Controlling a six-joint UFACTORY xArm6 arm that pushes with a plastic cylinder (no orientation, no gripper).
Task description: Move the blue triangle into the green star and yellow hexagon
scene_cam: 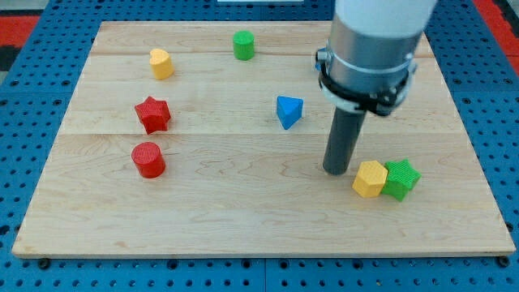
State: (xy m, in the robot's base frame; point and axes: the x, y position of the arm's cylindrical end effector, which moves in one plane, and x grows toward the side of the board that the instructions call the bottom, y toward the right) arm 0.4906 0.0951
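The blue triangle [289, 111] lies near the middle of the wooden board [243, 211]. The yellow hexagon [370, 178] and the green star [401, 178] sit touching side by side at the lower right. My tip [336, 170] rests on the board just left of the yellow hexagon, close to it, and below and to the right of the blue triangle, a clear gap away from it.
A green cylinder [243, 45] stands at the top centre. A yellow block [161, 63] is at the upper left. A red star [152, 114] and a red cylinder [148, 160] lie at the left. The arm's grey body [369, 49] hangs over the upper right.
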